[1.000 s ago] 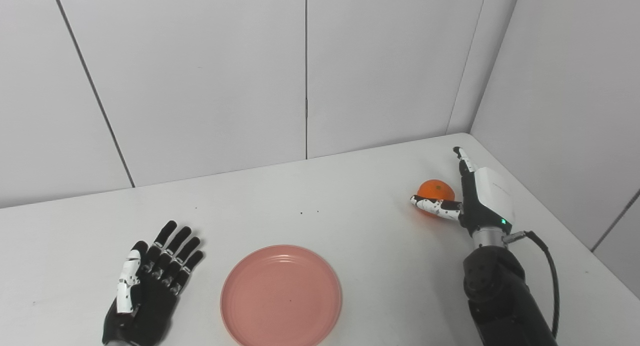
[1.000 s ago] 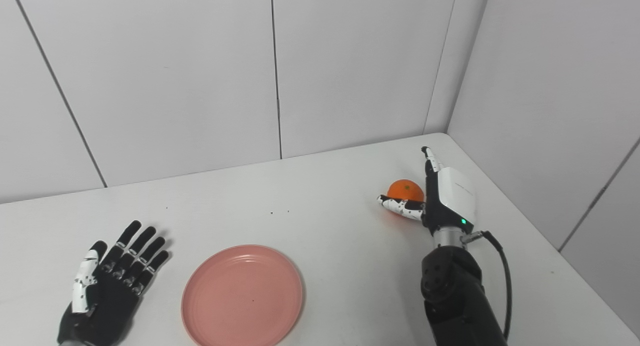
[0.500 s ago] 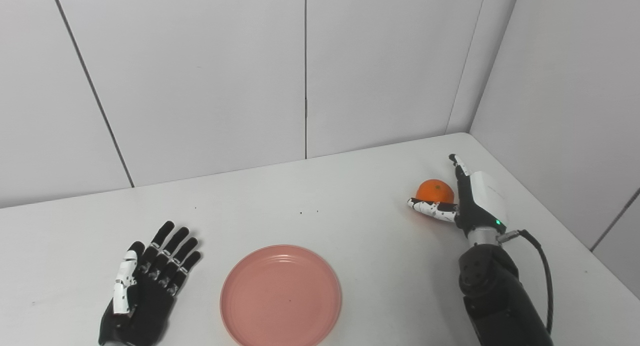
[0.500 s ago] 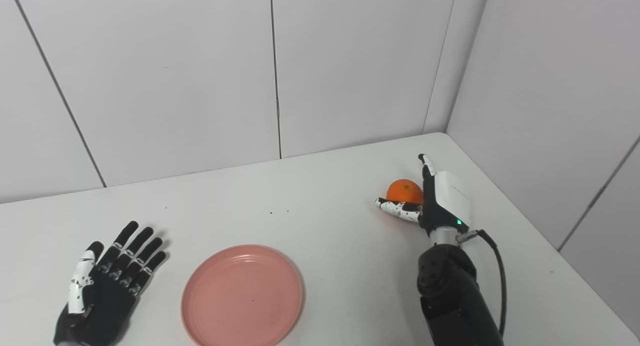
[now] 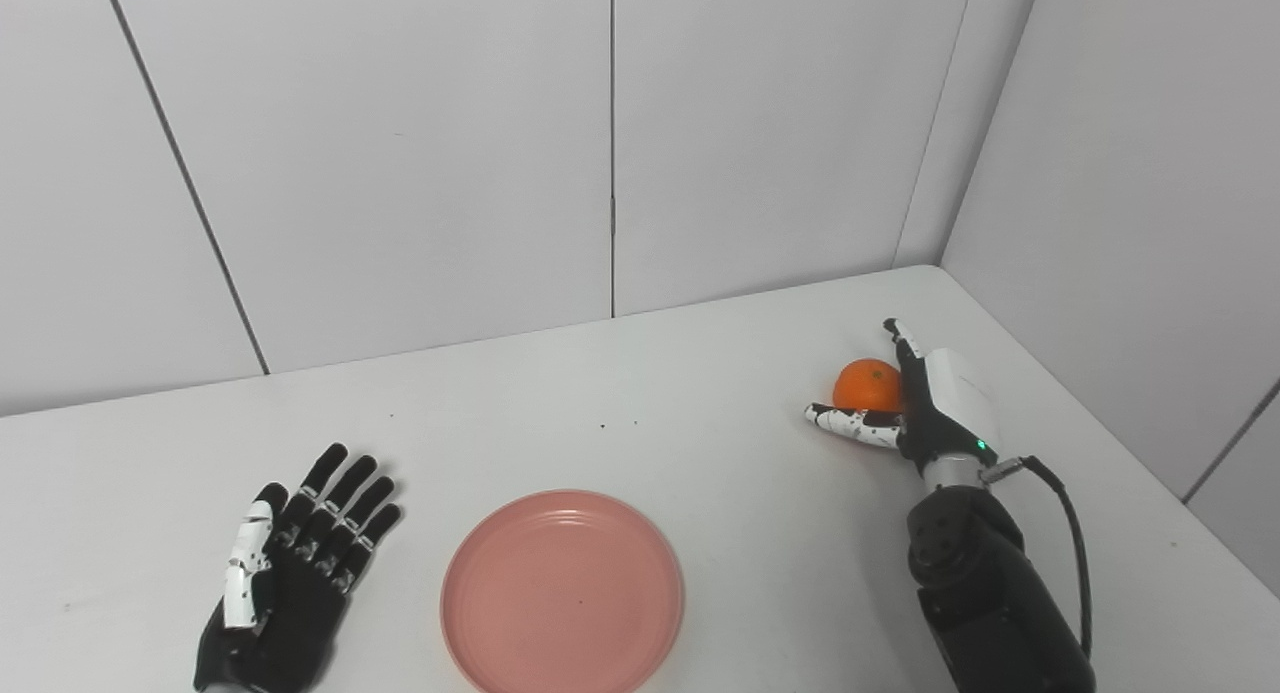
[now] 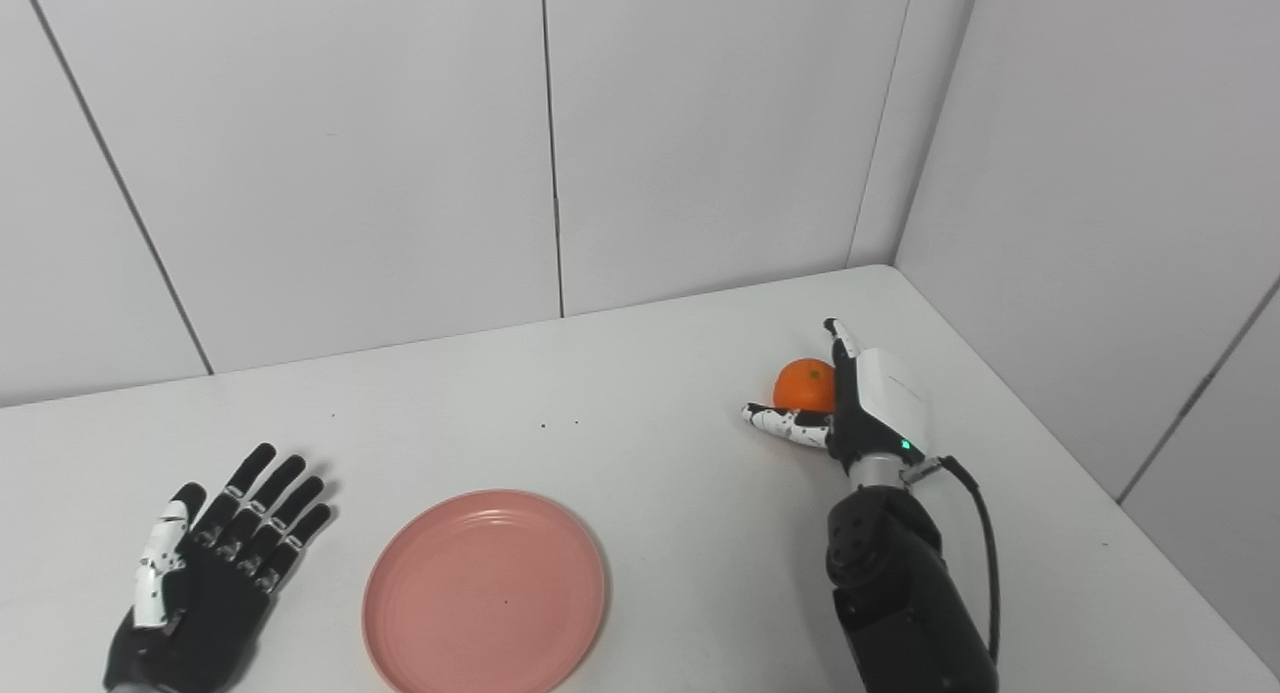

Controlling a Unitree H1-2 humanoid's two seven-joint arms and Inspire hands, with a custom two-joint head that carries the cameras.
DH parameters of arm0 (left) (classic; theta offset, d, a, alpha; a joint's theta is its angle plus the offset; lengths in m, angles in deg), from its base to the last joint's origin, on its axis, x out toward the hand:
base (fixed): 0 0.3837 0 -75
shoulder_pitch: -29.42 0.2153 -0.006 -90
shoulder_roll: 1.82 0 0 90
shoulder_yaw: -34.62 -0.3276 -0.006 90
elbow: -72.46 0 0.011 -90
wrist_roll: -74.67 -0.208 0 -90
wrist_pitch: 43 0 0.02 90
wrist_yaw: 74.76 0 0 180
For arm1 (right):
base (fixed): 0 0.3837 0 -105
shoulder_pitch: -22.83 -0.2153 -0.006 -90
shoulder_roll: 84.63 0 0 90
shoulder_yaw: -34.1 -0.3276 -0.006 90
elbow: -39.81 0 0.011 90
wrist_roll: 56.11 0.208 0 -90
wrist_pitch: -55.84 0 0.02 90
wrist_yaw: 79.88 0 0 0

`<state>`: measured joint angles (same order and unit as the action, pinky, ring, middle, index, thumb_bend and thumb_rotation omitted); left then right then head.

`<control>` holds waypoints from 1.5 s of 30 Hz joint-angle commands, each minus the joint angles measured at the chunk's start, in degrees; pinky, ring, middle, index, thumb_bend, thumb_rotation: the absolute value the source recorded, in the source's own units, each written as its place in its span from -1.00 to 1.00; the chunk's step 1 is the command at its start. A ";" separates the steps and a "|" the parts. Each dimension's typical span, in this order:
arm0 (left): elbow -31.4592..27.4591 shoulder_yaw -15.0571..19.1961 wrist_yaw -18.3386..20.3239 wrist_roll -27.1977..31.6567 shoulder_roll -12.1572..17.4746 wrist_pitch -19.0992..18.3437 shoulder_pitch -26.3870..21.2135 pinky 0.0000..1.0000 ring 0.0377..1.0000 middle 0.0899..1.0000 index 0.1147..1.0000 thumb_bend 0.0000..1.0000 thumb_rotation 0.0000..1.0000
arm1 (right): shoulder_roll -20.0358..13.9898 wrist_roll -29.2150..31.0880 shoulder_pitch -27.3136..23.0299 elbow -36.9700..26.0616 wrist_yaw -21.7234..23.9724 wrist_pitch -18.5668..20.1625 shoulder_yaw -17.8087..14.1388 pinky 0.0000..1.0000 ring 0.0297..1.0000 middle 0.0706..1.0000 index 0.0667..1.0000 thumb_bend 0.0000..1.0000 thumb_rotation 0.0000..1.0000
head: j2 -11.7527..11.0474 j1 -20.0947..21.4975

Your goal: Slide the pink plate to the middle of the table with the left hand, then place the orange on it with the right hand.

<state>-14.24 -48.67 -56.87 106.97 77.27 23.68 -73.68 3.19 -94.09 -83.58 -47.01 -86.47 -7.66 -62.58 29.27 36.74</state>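
You can't see the near rim of the pink plate [image 5: 563, 591]: the bottom edge of both views cuts it off. The left hand [image 5: 285, 583] is cut at the wrist by the same edge, so its arm stays out of sight. The right hand [image 5: 925, 408] covers the right side of the orange [image 5: 866, 384], and its thumb crosses in front of the fruit's underside, so you can't tell whether the palm touches it or whether the orange rests on the table [image 5: 700, 393]. The right forearm also runs off the bottom edge
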 commanded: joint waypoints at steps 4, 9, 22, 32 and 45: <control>1.06 -0.09 -2.63 -0.72 0.81 -3.40 1.91 0.87 0.82 0.81 0.81 -0.42 1.00 | -1.82 0.66 -2.57 0.37 -1.05 0.08 -0.24 0.35 0.63 0.77 0.79 0.84 -0.19 | 0.25 0.02; 1.01 -0.08 -2.77 -0.32 0.88 -3.47 1.94 0.86 0.82 0.80 0.80 -0.42 1.00 | -2.34 0.40 -3.07 1.48 -0.68 0.30 -0.24 0.34 0.62 0.77 0.79 0.83 -0.18 | 0.50 -0.20; 1.16 -0.48 -2.39 0.10 1.29 -3.21 1.96 0.86 0.81 0.80 0.79 -0.43 1.00 | -3.00 -0.89 -3.85 3.68 0.09 0.38 -0.27 0.33 0.57 0.67 0.69 0.81 -0.17 | 1.00 -0.55; 0.97 -0.60 -2.88 0.47 1.31 -3.42 2.00 0.84 0.81 0.80 0.79 -0.43 1.00 | -3.59 3.72 -4.26 6.33 -2.68 -2.68 0.20 0.09 0.22 0.31 0.30 0.72 -0.53 | 1.23 -0.74; 1.21 -0.54 -2.70 0.17 1.24 -3.19 1.88 0.83 0.80 0.79 0.78 -0.43 1.00 | -6.72 3.25 -5.75 10.61 -2.68 -1.40 5.66 -0.28 -0.14 -0.02 -0.10 0.04 -0.72 | 1.35 -0.86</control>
<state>-14.56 -48.96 -57.65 108.19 78.10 23.34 -73.49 -2.29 -90.21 -88.11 -36.74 -89.65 -9.43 -57.61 30.59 35.95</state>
